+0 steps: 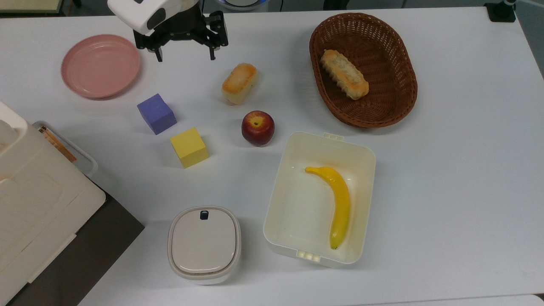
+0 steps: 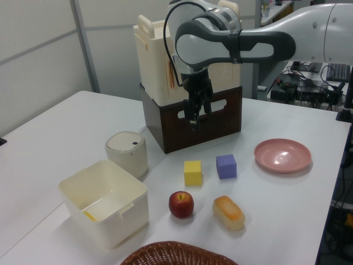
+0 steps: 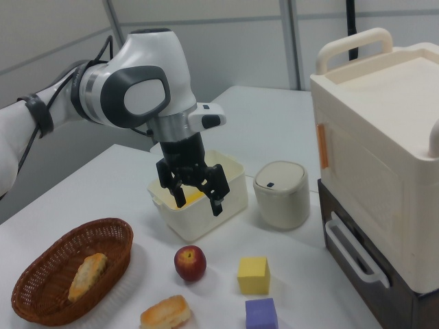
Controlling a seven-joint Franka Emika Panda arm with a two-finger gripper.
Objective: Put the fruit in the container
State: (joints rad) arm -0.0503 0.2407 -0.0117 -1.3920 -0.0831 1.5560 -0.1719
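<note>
Red round apple (image 1: 258, 128) (mid frame) could roll away if the black gripper (image 1: 184, 54), fingers apart at upper left, bumps it sideways.

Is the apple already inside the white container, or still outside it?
Outside. The apple sits on the table beside the container, which holds a banana.

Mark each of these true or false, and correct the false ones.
1. The apple lies inside the container. False: it sits on the table beside it.
2. A banana lies in the container. True.
3. The gripper is shut on the apple. False: it is open, holding nothing.
4. The wicker basket holds a bread roll. True.
5. The pink plate carries the yellow cube. False: the cube is on the table.
</note>
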